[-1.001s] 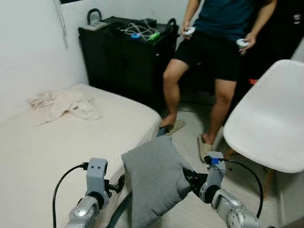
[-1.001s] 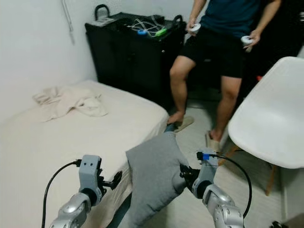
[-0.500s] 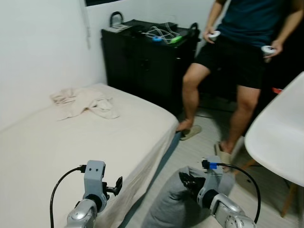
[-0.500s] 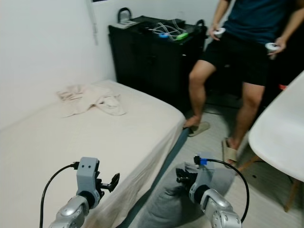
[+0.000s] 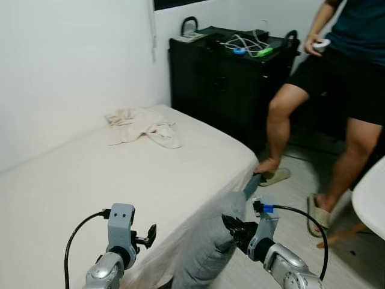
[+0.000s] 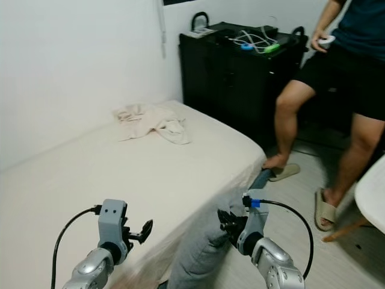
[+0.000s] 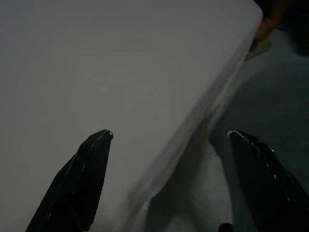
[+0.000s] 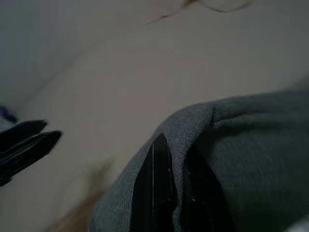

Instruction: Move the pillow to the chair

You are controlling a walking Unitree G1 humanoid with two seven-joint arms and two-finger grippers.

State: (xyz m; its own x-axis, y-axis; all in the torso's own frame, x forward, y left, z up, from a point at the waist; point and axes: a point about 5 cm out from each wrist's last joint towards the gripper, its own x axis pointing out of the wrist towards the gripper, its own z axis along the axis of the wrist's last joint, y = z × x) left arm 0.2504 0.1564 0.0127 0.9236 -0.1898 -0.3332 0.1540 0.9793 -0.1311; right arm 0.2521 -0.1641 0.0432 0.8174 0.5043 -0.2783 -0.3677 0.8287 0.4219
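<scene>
Item under transfer: grey pillow (image 5: 207, 250), hanging low against the side of the bed (image 5: 90, 180), between the mattress edge and the floor. The right gripper (image 5: 236, 230) is pinching a fold of fabric near the pillow's upper corner; the right wrist view shows its fingers (image 8: 154, 193) pressed together on the knit cover. The left gripper (image 5: 149, 235) hovers over the mattress with its fingers spread wide and nothing between them.

Handling assessment: the pillow sags and folds below the pinch, so it is judged soft, light and compliant, with no fragility. The cover looks coarse-knit, so slip is unlikely, but a one-corner hold lets the bulk swing and drag. A second hold by the left gripper on the opposite edge, or a deeper bite into the filling, would steady it.

The white chair (image 5: 372, 201) sits at the far right, well apart from the pillow. A person (image 5: 337, 90) stands between cabinet (image 5: 228, 78) and chair; a cloth (image 5: 144, 123) lies on the bed
</scene>
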